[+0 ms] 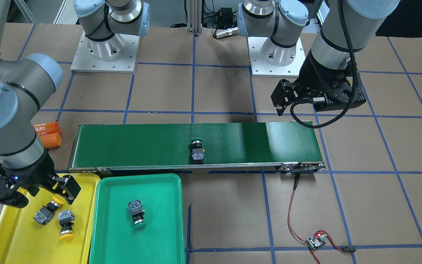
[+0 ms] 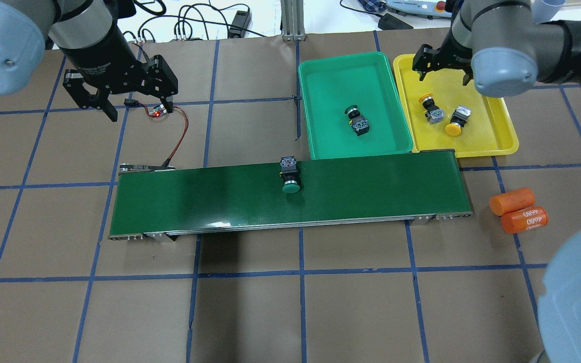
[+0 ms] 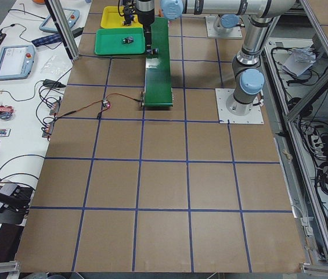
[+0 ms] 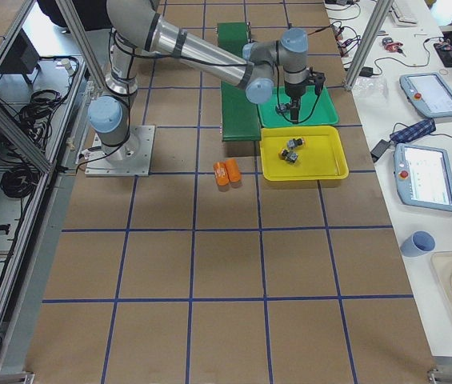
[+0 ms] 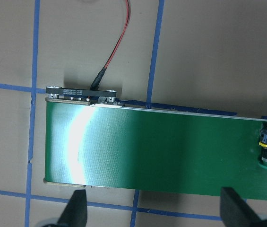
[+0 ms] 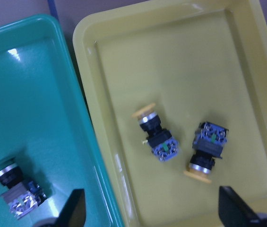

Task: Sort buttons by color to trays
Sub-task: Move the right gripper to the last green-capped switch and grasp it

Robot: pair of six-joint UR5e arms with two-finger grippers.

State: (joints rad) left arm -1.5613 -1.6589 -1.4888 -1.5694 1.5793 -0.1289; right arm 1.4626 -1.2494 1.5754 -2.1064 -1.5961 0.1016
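One green button [image 2: 289,176] is seen on the belt [image 2: 381,194], the rest sorted into green tray [image 2: 331,80] and yellow tray [image 2: 495,138]; left gripper [image 2: 136,103] and right gripper [image 1: 31,190] are held wide open, empty; the last pick is judged next.

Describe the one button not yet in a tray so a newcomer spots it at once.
Start at the long dark-green conveyor belt, centre of view. Halfway along it a green-capped button lies on its side. It alone is outside the trays: its green twin sits in the green tray, the yellow pair in the yellow tray.
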